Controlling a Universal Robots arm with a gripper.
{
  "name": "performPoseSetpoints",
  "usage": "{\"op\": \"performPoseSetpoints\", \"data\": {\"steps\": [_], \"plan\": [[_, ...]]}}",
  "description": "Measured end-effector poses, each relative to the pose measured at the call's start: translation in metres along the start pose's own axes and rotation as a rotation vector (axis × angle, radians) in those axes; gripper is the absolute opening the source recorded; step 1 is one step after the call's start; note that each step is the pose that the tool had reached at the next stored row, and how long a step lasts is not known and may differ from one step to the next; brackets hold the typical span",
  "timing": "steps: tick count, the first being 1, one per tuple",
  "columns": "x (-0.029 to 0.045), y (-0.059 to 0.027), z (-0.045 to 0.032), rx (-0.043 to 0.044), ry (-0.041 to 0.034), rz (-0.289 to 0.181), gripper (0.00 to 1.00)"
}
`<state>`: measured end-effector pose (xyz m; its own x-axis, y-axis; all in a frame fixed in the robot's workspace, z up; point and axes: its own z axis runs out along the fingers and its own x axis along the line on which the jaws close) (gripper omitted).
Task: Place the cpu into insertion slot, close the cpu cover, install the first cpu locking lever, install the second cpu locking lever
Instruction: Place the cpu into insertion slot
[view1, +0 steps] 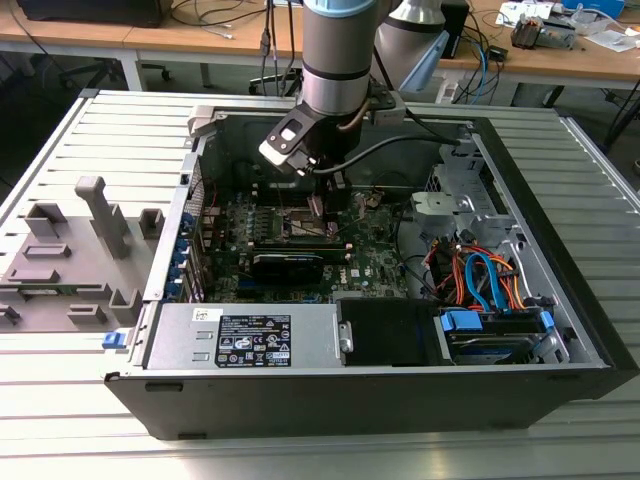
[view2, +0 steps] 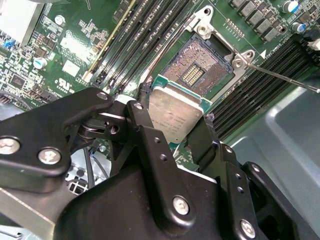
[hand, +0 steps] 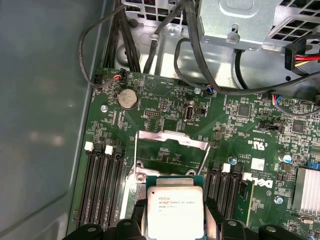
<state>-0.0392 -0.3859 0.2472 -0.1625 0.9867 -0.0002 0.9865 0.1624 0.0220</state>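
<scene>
My gripper is shut on the cpu, a silvery square chip on a green base, with a black finger on each of two opposite edges. In the second wrist view the cpu hangs just beside and above the insertion slot, whose dark pin field lies bare inside its metal rim. A thin locking lever sticks out from the socket's corner. In the first wrist view the cpu covers most of the socket, and the cpu cover stands raised open behind it. The exterior view has the gripper low inside the case over the motherboard.
Long black memory slots flank the socket on both sides. A black card, a power supply, coloured cables and a drive cage crowd the open case. Grey fixtures sit on the exterior view's left.
</scene>
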Motion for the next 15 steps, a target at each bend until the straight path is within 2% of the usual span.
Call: {"op": "performPoseSetpoints", "data": {"steps": [15], "plan": [[0.0000, 0.0000, 0.0010, 0.0001, -0.0012, 0.058, 0.55]]}}
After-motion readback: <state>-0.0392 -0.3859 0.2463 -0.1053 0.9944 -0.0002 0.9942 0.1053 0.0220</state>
